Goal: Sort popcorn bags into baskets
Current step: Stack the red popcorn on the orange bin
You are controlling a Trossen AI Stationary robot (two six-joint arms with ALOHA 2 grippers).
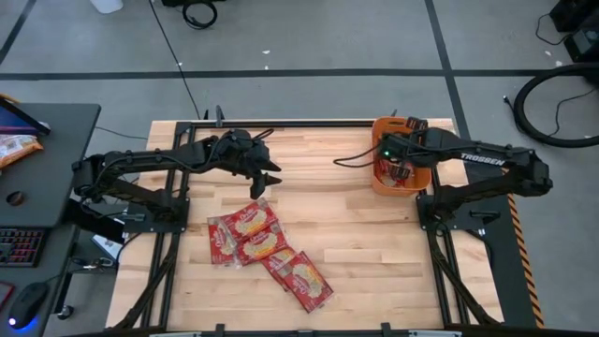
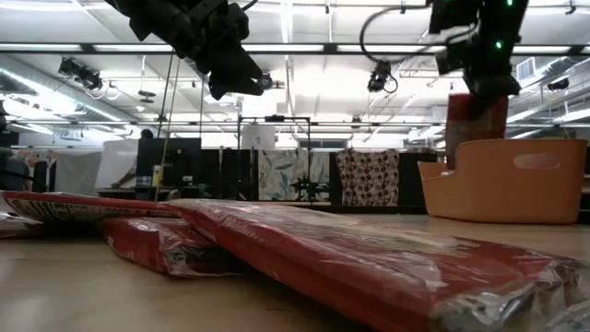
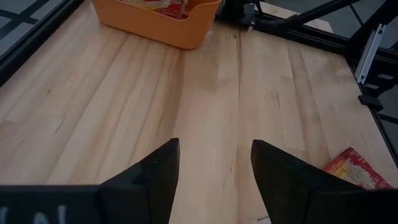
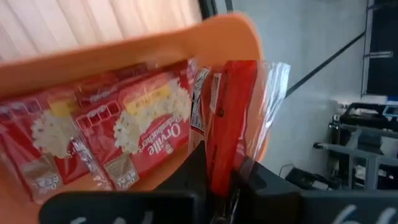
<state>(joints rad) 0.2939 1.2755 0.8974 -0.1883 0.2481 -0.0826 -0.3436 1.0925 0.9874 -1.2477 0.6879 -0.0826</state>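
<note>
Several red popcorn bags (image 1: 262, 243) lie overlapping near the table's middle front, and they fill the foreground of the low view (image 2: 369, 258). The orange basket (image 1: 378, 180) stands at the far right with bags (image 4: 149, 124) lying flat inside. My right gripper (image 4: 222, 165) hangs over the basket (image 2: 516, 184), shut on one more popcorn bag (image 2: 475, 120). My left gripper (image 1: 270, 178) hovers open above bare wood just behind the pile, with nothing between its fingers (image 3: 155, 174). My right gripper pinches the bag's upper end (image 4: 221, 177) between its two fingers, and the bag shows edge-on in the right wrist view. The fingers slant down from above. The bag hangs upright below them, its lower end dipping behind the basket's rim (image 2: 461, 152).
Bare wood (image 3: 124, 112) stretches between the pile and the basket. One bag's corner (image 3: 357, 171) shows beside my left fingers. Black frame rails (image 1: 299, 123) run along the table's far edge, and a dark desk with a keyboard (image 1: 23, 245) stands to the left.
</note>
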